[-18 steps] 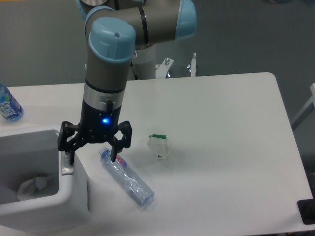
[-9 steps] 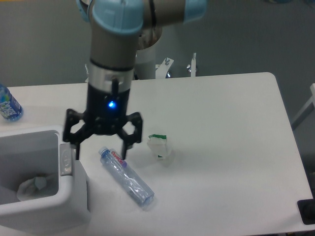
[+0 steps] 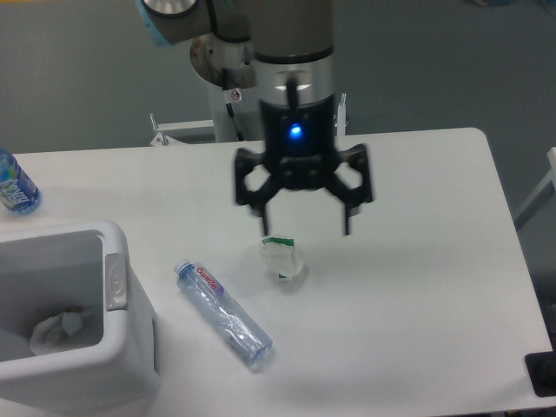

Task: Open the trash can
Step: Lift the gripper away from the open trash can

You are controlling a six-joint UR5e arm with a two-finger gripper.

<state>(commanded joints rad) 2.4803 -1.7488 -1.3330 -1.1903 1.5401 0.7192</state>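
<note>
Fingers (image 3: 303, 223) spread wide apart, clamped on nothing, hanging above the counter (image 3: 417, 287) near its middle. Trash can (image 3: 82, 334) off to the lower left of the fingers, well apart from them, at the counter's near-left corner and partly cut off by the picture's edge. Interior of the can open to view from above, with a crumpled white scrap (image 3: 59, 327) lying at the bottom; no flat lid visible over the opening, so judged already open. Grey push-button strip (image 3: 115, 281) set upright in the can's right rim, the side facing the fingers, running near-to-far along that rim. Only one arm here, so no question of which is nearer. Any further press would call for a long traverse leftward and toward the near edge, ending over that strip.

Just below the fingers, slightly left, a small crumpled white piece with a green edge (image 3: 281, 257). Between fingers and can, a clear plastic bottle (image 3: 223, 314) lying on its side, diagonal. Far left, a blue-labelled bottle (image 3: 15, 185) at the counter's edge.
</note>
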